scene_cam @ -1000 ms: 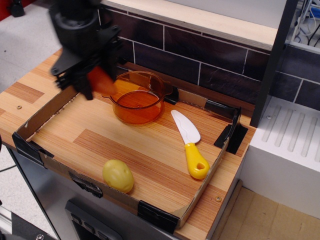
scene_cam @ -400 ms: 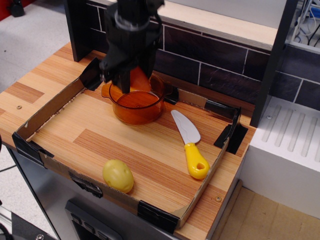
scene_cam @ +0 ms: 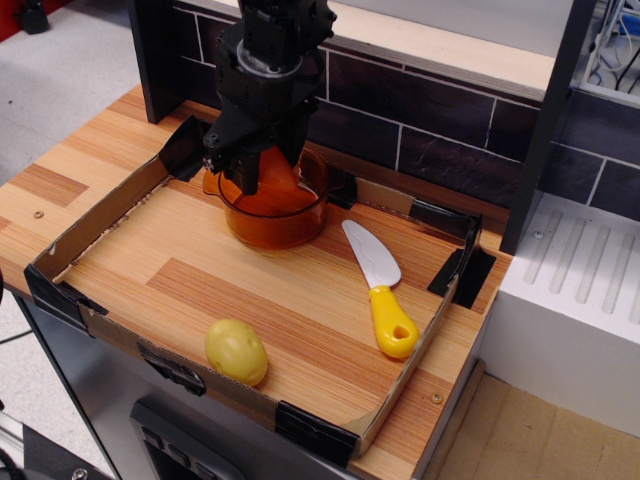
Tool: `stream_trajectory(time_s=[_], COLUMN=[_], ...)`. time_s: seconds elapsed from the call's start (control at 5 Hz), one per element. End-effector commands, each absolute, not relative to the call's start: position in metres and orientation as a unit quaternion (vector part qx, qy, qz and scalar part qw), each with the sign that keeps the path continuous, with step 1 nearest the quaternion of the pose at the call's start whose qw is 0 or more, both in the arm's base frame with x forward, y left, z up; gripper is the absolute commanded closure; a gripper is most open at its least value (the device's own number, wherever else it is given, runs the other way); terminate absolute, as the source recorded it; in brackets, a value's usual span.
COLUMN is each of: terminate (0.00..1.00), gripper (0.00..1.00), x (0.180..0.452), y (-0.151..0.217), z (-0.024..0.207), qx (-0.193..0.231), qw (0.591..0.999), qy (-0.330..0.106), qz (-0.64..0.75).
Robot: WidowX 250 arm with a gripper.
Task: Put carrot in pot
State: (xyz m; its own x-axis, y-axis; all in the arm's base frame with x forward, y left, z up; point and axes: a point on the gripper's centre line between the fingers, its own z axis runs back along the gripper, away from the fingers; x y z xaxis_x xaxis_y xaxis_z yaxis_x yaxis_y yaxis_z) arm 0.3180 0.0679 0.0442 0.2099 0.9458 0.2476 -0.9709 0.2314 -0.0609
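The translucent orange-amber pot (scene_cam: 275,217) stands at the back of the cardboard tray. My black gripper (scene_cam: 265,172) hangs right over the pot's opening, shut on the orange carrot (scene_cam: 273,175). The carrot sits between the fingers, its lower end at about rim height inside the pot's mouth. The gripper body hides the pot's far rim.
A yellow-green toy potato (scene_cam: 236,351) lies near the tray's front edge. A toy knife (scene_cam: 380,288) with white blade and yellow handle lies right of the pot. The cardboard tray wall (scene_cam: 90,222) rings the wooden board. A dark tiled wall (scene_cam: 420,120) rises behind.
My gripper carried the carrot from left of the pot to above its opening, then came down a little toward the pot.
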Motion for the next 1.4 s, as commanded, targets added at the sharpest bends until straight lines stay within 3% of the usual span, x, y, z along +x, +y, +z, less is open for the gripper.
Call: stream_trajectory(time_s=[0.0,0.2,0.8,1.0,1.2], terminate=[0.0,0.0,0.0,0.0,1.0], gripper=[0.0,0.0,0.0,0.0,0.0], x=[0.317,0.314,0.298,0.298,0.298], y=[0.063,0.059,0.051,0.051,0.051], z=[0.069,0.085,0.162,0.162,0.162], qx=[0.039,0.032,-0.034,-0.034,-0.034], qw=[0.771,0.772,0.784,0.784,0.784], qy=[-0.132,-0.131,-0.118,-0.118,-0.118], qz=[0.622,0.621,0.608,0.608,0.608])
